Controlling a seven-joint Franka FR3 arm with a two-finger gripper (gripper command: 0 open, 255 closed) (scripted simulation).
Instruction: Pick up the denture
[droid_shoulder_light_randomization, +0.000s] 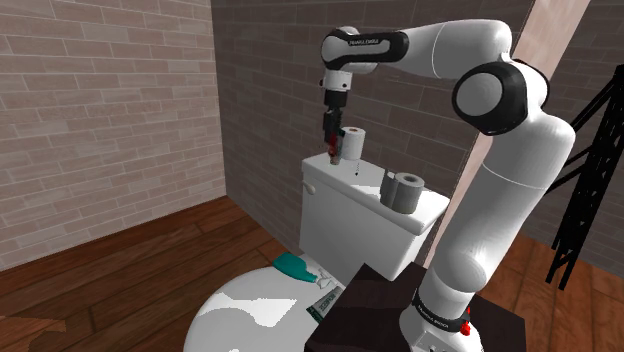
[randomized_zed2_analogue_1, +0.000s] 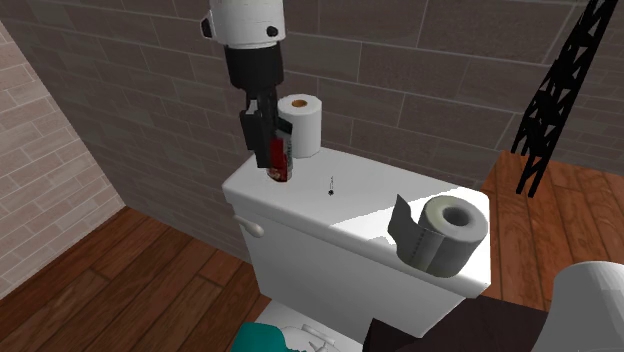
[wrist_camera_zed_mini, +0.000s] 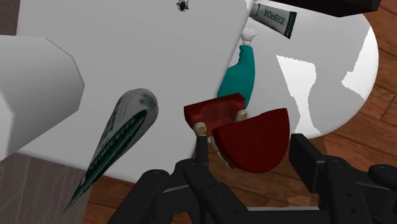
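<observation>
Brick walls back a white toilet tank (randomized_zed2_analogue_1: 340, 222). Over its lid, beside the upright roll (randomized_zed2_analogue_1: 303, 125), the gripper (randomized_zed2_analogue_1: 278, 168) is clamped on the dark red denture (wrist_camera_zed_mini: 251, 140). Another roll (randomized_zed2_analogue_1: 447, 235) lies farther along.

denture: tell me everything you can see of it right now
The denture is dark red, with small yellowish teeth where its two parts meet: a blocky plate and a rounded half-disc, set at an angle to each other. The hand clasps it between its black fingers. It hangs over the white toilet tank lid, beside the upright toilet paper roll. Whether it clears the lid I cannot tell.
</observation>
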